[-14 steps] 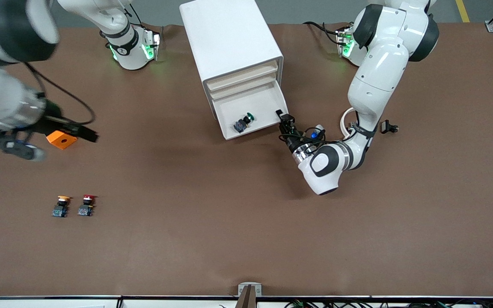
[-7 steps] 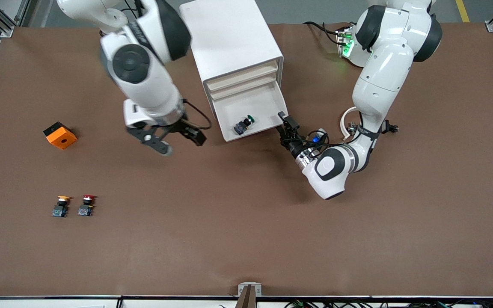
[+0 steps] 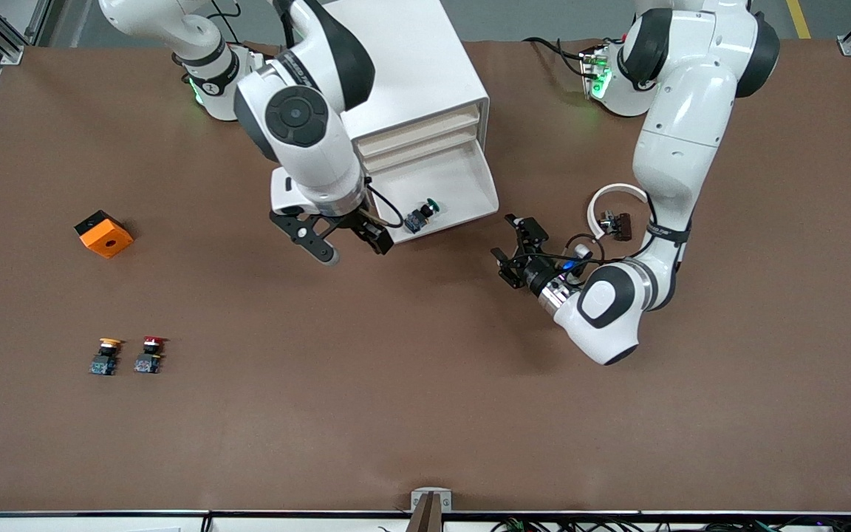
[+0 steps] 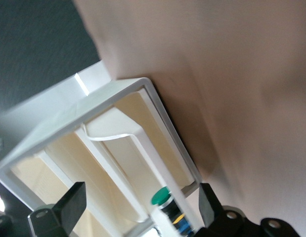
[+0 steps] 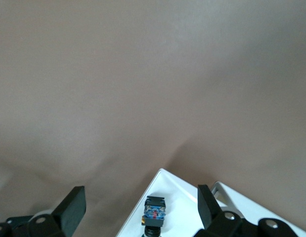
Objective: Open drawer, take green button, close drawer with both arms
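The white cabinet (image 3: 396,59) has its lowest drawer (image 3: 462,185) pulled out. The green-capped button (image 3: 422,213) lies on its side in that drawer, near the front rim. My right gripper (image 3: 351,250) hangs open over the table at the drawer's front corner toward the right arm's end. In the right wrist view the button (image 5: 154,210) shows between the open fingers of the right gripper (image 5: 140,207). My left gripper (image 3: 508,238) is open and empty, low over the table off the drawer's other corner. The left wrist view shows the drawer (image 4: 153,163) and the button (image 4: 163,196).
An orange block (image 3: 104,233) lies toward the right arm's end of the table. Nearer the front camera there lie a yellow-capped button (image 3: 106,356) and a red-capped button (image 3: 149,355) side by side.
The left gripper opened, let go of the drawer's corner and backed away from it. The right arm swung from beside the orange block to the drawer's front corner.
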